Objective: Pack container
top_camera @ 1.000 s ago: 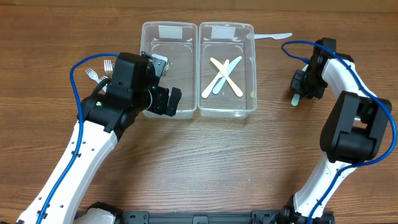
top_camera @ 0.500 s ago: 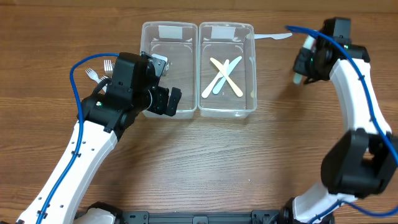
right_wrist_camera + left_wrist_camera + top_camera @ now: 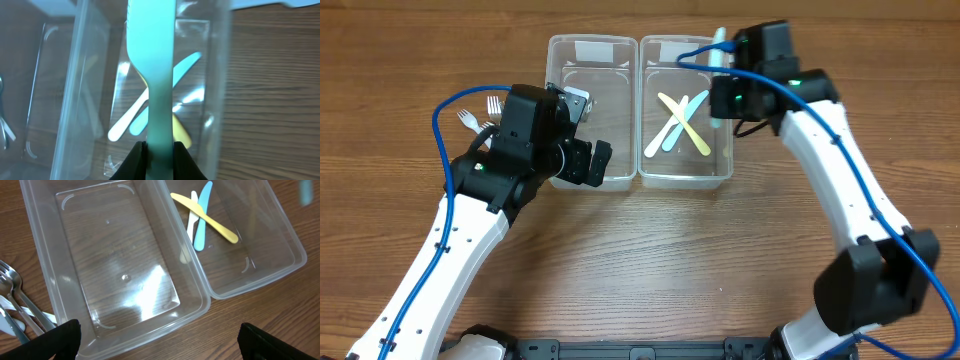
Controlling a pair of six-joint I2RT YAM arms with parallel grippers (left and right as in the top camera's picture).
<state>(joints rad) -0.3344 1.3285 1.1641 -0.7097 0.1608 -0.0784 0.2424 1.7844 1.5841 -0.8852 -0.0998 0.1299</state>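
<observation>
Risks clipping the wall of the right container (image 3: 685, 181) with the pale green knife (image 3: 151, 75), or dropping it onto the desk (image 3: 660, 260), if released here, seemingly right above the rim. Pinches the knife's handle in the right end effector (image 3: 159, 150), reaching in over that edge. Holds the left end effector (image 3: 590, 165) spread wide by the left container (image 3: 552, 60).

Open from above inside the right container (image 3: 685, 183); crossed knives (image 3: 678, 122) on its floor, left container (image 3: 592, 38) touching its left wall
</observation>
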